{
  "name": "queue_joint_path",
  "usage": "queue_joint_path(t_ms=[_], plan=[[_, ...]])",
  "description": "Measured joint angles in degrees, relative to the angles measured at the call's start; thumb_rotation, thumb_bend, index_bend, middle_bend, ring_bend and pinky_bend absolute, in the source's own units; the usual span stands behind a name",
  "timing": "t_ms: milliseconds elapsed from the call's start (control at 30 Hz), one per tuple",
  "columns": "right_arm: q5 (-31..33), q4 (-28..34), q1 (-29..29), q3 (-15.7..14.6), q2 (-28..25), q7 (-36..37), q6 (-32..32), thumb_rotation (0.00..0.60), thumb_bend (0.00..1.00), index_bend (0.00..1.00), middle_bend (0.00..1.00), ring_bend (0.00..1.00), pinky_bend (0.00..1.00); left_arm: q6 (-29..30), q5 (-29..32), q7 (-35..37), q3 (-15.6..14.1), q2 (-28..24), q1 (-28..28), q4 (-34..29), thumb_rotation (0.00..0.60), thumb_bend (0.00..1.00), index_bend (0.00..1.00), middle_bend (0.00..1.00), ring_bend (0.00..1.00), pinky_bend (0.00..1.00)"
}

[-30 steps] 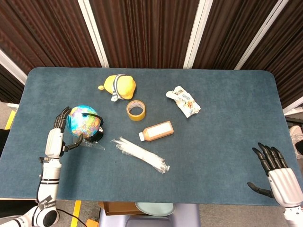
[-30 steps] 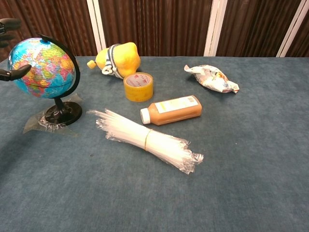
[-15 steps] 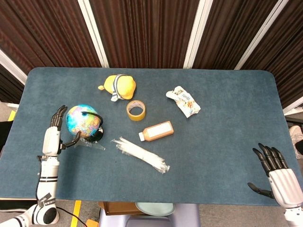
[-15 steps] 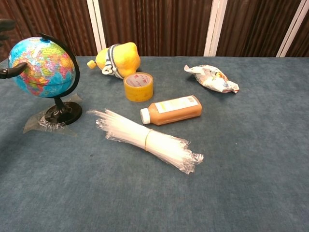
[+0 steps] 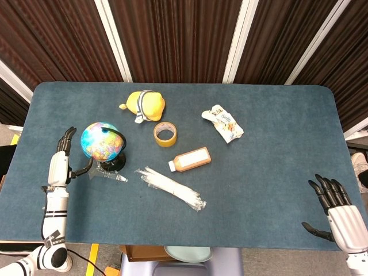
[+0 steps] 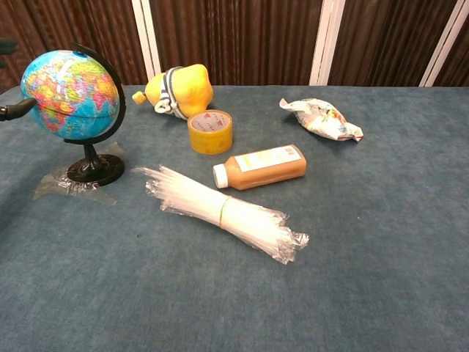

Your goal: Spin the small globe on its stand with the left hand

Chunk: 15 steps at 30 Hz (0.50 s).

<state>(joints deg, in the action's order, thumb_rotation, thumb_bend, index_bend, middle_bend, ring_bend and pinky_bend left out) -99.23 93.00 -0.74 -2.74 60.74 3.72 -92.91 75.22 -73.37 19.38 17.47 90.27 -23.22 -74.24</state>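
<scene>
Here the small blue globe with multicoloured land masses point(image 5: 101, 140) is standing upright on its black round stand point(image 6: 95, 169) near the left end of the dark blue-grey cloth-covered counter point(image 5: 270, 149), its base sitting on a crumpled piece of clear plastic wrap point(image 6: 55, 187). The left robot hand point(image 5: 62, 158) is hovering just beside the globe on its outer side, fingers apart and holding nothing, with the dark thumb tip point(image 6: 16, 110) reaching toward the sphere; whether it is actually touching cannot be told. The right robot hand point(image 5: 334, 214) is resting well apart at the counter's near right corner, its black fingers spread and nothing in them.

Behind the globe a yellow plush toy with a grey band point(image 5: 145, 106) is lying on its side. A roll of tan packing tape point(image 6: 210, 131) is sitting just in front of it, and an orange-brown plastic bottle with a white cap point(image 6: 259, 166) is lying flat near the tape. A bundle of clear plastic straws in a wrapper point(image 6: 223, 213) is stretching diagonally in front of the bottle. A crinkled white printed snack packet point(image 5: 222, 123) is lying toward the far right.
</scene>
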Motion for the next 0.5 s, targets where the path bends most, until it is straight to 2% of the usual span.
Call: queue_joint_path(t_ms=[500], plan=[[0.22, -0.09, 0.02, 0.14, 0.17, -0.59, 0.27, 0.600, 0.07, 0.00, 0.00, 0.00, 0.00, -2.97, 3.06, 1.43, 1.64, 1.33, -1.55, 5.29, 0.600, 0.35, 0.00, 0.00, 0.00, 0.00]])
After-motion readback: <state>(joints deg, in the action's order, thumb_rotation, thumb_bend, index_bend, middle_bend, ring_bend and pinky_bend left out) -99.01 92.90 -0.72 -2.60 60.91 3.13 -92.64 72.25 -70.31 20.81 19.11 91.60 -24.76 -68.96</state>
